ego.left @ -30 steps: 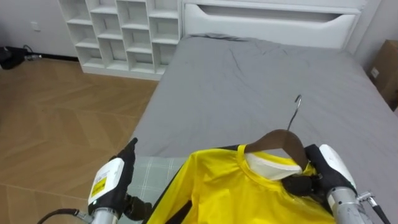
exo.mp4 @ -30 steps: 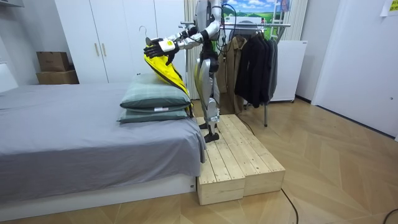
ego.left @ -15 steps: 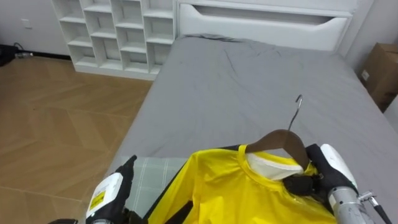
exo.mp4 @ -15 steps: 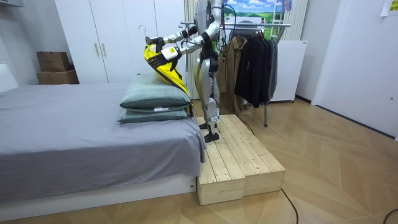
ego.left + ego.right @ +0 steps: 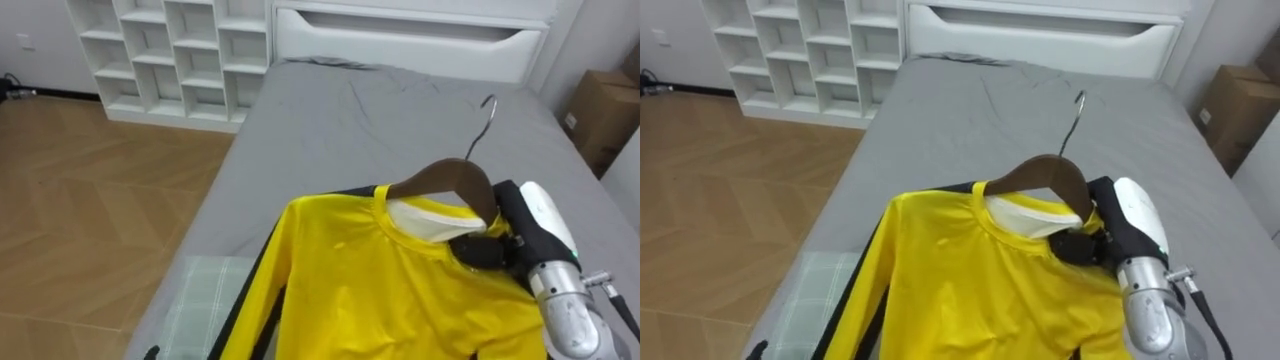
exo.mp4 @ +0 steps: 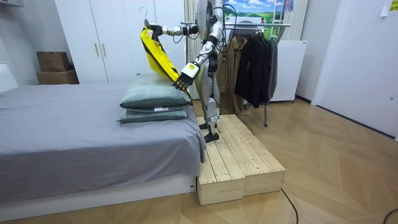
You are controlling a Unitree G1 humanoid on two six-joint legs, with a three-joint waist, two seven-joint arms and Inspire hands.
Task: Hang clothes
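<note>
One yellow shirt [image 5: 400, 285] hangs on one wooden hanger [image 5: 445, 178]. One bed [image 5: 380, 130] carries two pillows [image 6: 155, 99], stacked at its end nearest the robot. There is one white cubby shelf [image 5: 170, 50], two stacked cardboard boxes [image 6: 53, 68] and one clothes rack [image 6: 264, 26]. Two hands show: the right robot hand [image 5: 492, 248] and the left robot hand [image 6: 182, 78].

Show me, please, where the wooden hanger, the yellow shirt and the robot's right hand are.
wooden hanger [image 5: 445, 176]: left eye view, on its brown curved top.
yellow shirt [image 5: 370, 290]: left eye view, on the chest cloth.
right hand [image 5: 535, 225]: left eye view, on its white back.
</note>
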